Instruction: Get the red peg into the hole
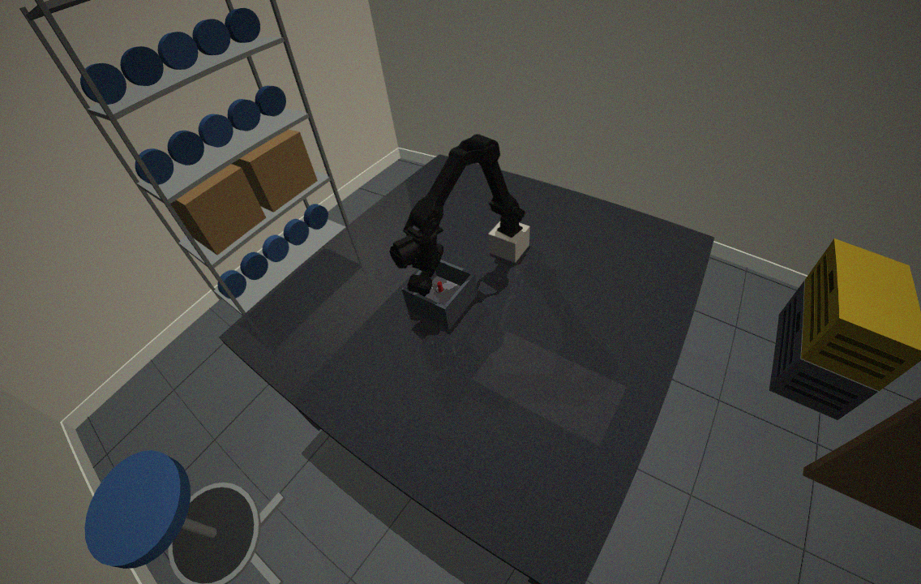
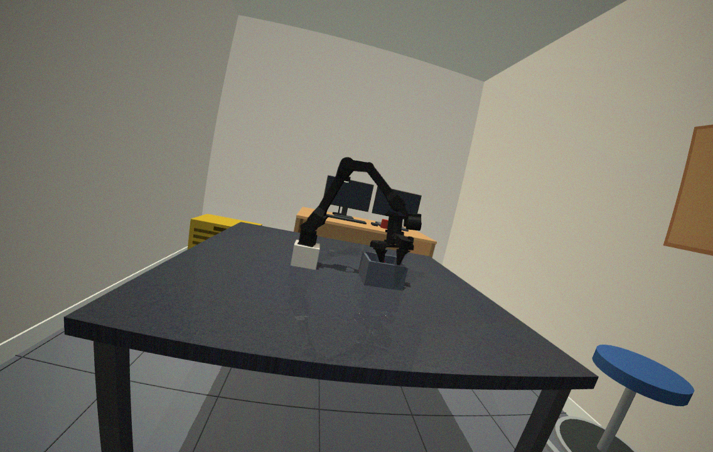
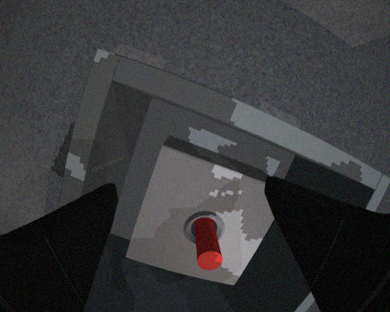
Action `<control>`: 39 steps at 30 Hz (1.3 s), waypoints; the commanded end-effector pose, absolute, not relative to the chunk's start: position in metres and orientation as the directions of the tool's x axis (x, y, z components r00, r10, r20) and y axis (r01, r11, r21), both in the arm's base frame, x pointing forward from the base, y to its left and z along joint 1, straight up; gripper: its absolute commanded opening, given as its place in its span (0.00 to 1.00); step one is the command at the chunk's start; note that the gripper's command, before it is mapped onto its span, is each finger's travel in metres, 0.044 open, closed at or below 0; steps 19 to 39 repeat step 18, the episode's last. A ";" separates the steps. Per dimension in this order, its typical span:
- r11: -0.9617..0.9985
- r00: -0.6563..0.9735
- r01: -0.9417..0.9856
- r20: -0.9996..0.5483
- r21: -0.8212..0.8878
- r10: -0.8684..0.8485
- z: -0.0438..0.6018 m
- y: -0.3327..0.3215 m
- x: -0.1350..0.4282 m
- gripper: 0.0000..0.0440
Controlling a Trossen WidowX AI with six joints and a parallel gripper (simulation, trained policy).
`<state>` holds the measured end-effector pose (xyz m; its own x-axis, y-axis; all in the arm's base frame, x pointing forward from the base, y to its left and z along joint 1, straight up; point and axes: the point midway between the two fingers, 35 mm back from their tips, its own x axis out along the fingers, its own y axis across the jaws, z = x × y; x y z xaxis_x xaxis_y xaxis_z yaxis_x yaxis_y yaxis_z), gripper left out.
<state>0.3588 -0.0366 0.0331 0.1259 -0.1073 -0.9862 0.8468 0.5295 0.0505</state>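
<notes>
I can't make out any writing from here: no readable words, labels, brands, numbers or signs, whether I look from above, across the room, or down close.
</notes>
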 end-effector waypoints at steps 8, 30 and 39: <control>0.502 0.254 0.853 -0.953 0.141 -0.164 0.048 -0.069 0.402 1.00; 0.494 0.287 0.853 -0.941 0.166 -0.180 0.053 -0.078 0.413 1.00; 0.494 0.287 0.853 -0.941 0.166 -0.180 0.053 -0.078 0.413 1.00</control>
